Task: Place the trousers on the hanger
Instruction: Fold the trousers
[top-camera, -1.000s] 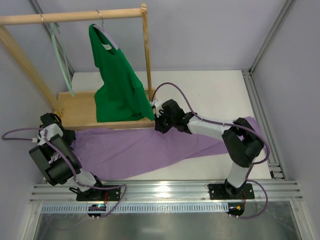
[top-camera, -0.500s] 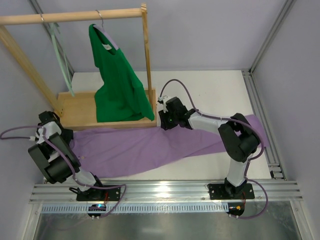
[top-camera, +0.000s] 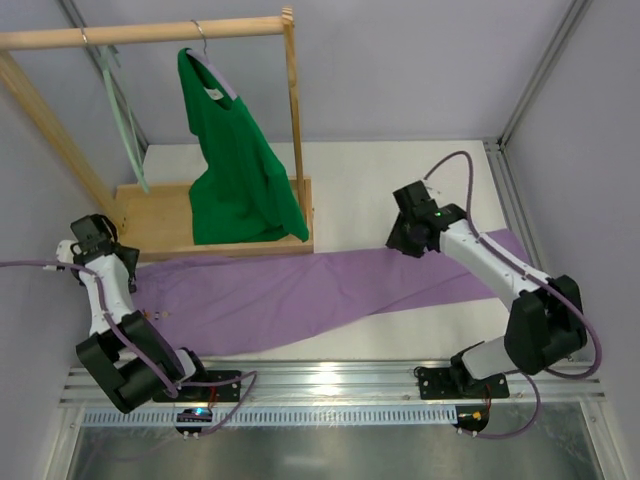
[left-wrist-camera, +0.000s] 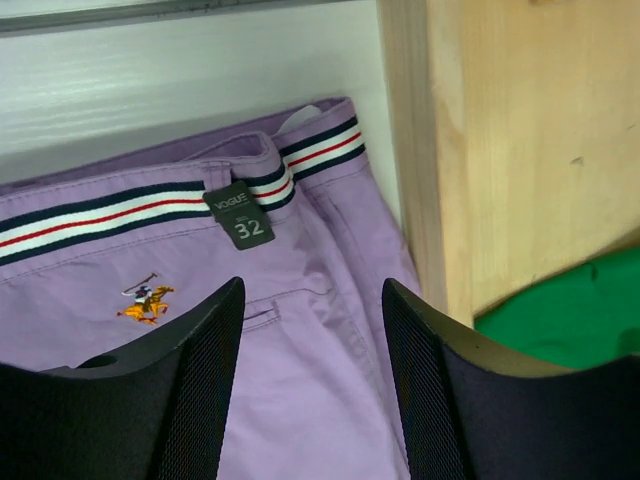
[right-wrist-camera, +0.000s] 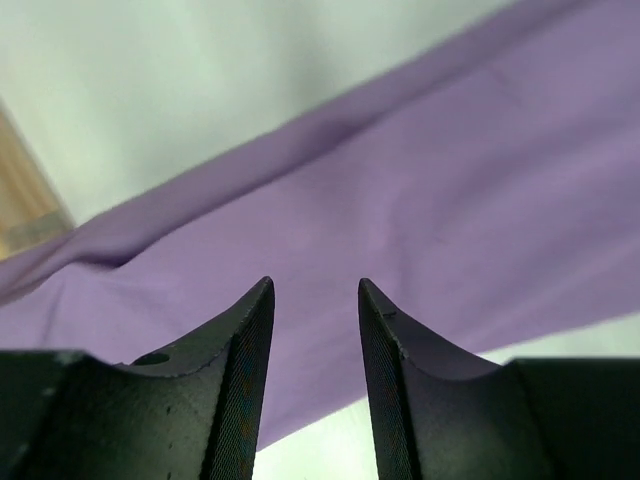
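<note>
The lilac trousers (top-camera: 300, 295) lie flat across the table, waistband at the left. In the left wrist view the striped waistband (left-wrist-camera: 150, 205) with its size tag sits just beyond my open left gripper (left-wrist-camera: 313, 285), which hovers over the cloth (left-wrist-camera: 310, 400) holding nothing. From above, the left gripper (top-camera: 108, 250) is at the waistband end, beside the rack base. My right gripper (top-camera: 402, 240) is open over the upper edge of the legs, with purple cloth (right-wrist-camera: 420, 190) below its empty gap (right-wrist-camera: 315, 285). The pale mint hanger (top-camera: 122, 120) hangs on the wooden rail at far left.
A wooden clothes rack stands at the back left, with a top rail (top-camera: 150, 33), an upright post (top-camera: 296, 130) and a flat base (top-camera: 160, 215). A bright green top (top-camera: 235, 170) hangs from it on a metal-hooked hanger. Aluminium rails border the near edge (top-camera: 330, 380) and right side (top-camera: 520, 220).
The right gripper has opened, let go of the trousers and moved right, away from the rack post. The trousers' upper edge has dropped flat. The left arm has straightened, its gripper still open.
</note>
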